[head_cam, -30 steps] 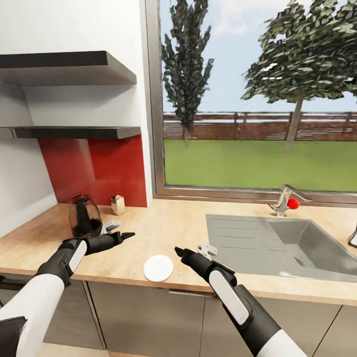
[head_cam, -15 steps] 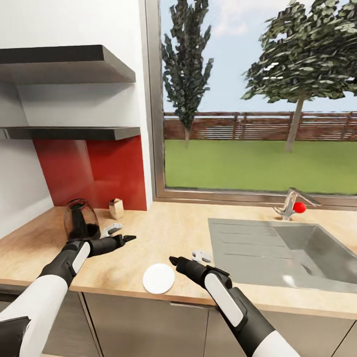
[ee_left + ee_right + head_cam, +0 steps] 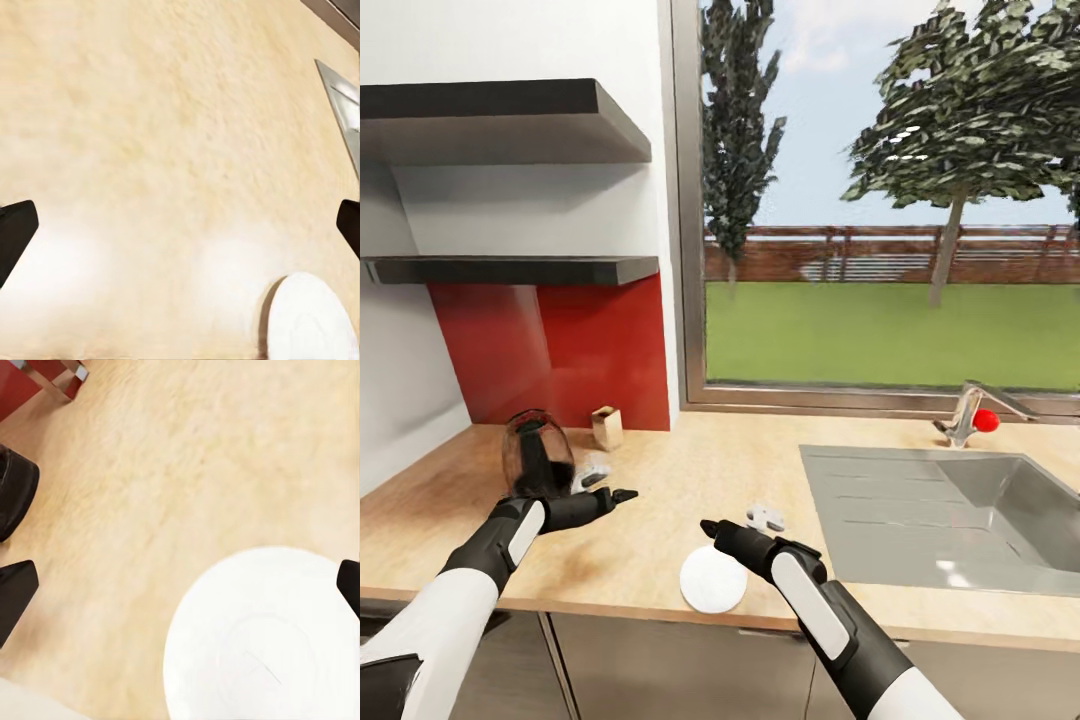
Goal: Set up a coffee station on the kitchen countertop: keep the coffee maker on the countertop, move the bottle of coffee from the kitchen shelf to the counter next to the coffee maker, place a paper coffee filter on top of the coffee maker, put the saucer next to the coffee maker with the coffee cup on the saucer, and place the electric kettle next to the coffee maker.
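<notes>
The saucer (image 3: 712, 579) lies flat on the countertop (image 3: 660, 500), close to its front edge and left of the sink (image 3: 950, 515). Your right gripper (image 3: 707, 526) hovers just behind the saucer's left rim; in the right wrist view the saucer (image 3: 262, 637) lies between the two dark fingertips (image 3: 15, 592), which stand far apart at the frame's sides, so the jaws are spread wide and hold nothing. The small white piece just beyond your right forearm, between the saucer and the sink's left edge, is part of your right gripper.

The electric kettle (image 3: 537, 454) stands near the countertop's back left corner, in front of the red wall panel (image 3: 550, 350). The small white object (image 3: 590, 468) just beside the kettle's right side is part of your left gripper, and a small tan box-like item (image 3: 606, 427) stands behind it against the red panel. Your left gripper (image 3: 622, 495) hangs over the countertop in front of the kettle, pointing toward the sink. In the left wrist view its fingertips (image 3: 13, 236) sit at opposite frame edges over bare wood grain, jaws parted and empty, with the saucer's rim (image 3: 311, 319) at the corner.

Two dark boards are fixed to the wall above the red panel: the thinner kitchen shelf (image 3: 510, 269) below, a thicker board (image 3: 500, 120) above. A tap (image 3: 970, 410) with a red knob stands behind the sink under the window (image 3: 890, 200).
</notes>
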